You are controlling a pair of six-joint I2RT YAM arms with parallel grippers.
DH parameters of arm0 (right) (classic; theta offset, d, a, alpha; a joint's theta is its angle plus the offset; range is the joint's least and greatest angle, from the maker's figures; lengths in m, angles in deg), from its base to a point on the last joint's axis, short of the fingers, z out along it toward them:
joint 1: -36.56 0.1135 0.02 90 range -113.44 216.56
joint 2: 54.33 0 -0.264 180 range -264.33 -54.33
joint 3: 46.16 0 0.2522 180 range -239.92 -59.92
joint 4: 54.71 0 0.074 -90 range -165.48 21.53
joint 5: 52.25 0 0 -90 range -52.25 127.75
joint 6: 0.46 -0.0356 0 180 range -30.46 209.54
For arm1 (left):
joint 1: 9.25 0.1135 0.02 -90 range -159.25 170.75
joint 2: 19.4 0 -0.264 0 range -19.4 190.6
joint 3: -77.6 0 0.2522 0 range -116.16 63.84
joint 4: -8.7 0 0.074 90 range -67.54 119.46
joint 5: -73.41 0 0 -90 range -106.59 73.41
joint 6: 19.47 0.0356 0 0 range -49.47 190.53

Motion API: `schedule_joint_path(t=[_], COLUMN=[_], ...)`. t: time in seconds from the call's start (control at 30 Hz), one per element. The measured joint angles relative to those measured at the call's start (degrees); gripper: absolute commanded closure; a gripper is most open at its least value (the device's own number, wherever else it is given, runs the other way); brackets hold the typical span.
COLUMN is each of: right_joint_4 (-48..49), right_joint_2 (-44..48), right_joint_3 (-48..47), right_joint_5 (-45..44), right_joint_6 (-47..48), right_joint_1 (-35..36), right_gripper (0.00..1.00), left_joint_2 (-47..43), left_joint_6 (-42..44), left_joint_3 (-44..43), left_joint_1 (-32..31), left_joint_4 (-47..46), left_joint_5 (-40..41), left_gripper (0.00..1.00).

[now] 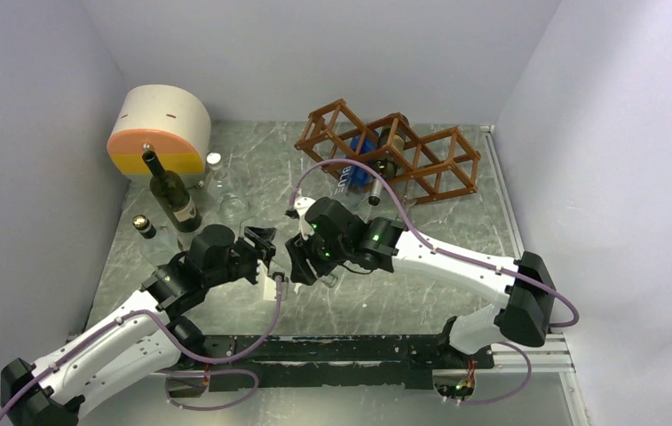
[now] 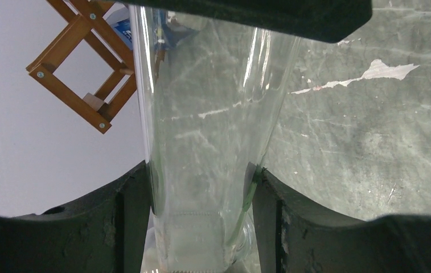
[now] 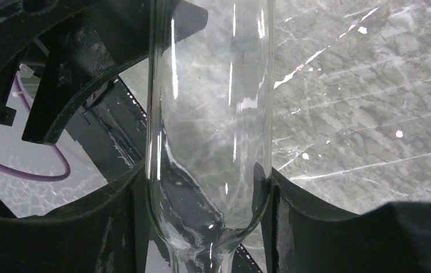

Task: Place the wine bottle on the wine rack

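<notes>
1. Nearest the arm bases, well short of the wine rack [image 1: 421, 155], the left gripper [image 2: 201, 176] is clamped on a clear glass wine bottle [image 2: 201, 131], with a finger pressed to each side of the glass.
2. Just beside it, the right gripper [image 3: 207, 182] has the same bottle between its fingers, with both pads against the glass. This looks like a handover, since the right arm sits on the rack's side.
3. The bottle hangs above the marbled table [image 1: 359, 302], not yet in the rack.
4. Left of the rack, a dark green bottle [image 1: 175, 197] stands upright before a round cream-and-orange box [image 1: 159, 129].
5. Farthest back, the rack has a blue-labelled bottle [image 1: 359, 169] lying in a cell. Its right-hand cells look free, so they are likely the target.
</notes>
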Motion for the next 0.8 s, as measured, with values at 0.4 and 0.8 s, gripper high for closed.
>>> schedule_joint_path(t=[0.4, 0.8], right_joint_4=[0.0, -1.0], right_joint_2=[1.5, 7.1], right_joint_3=[0.0, 0.7], right_joint_5=[-2.1, -11.3], right_joint_6=[0.3, -0.6], right_joint_1=[0.3, 1.1], right_gripper=[1.0, 1.0], left_joint_2=[1.2, 2.0], left_joint_6=[-2.2, -3.2], left_joint_3=[0.0, -1.3], left_joint_1=[0.0, 0.0], left_joint_4=[-1.9, -7.1], left_joint_5=[-0.3, -0.7], left_gripper=[0.47, 0.05])
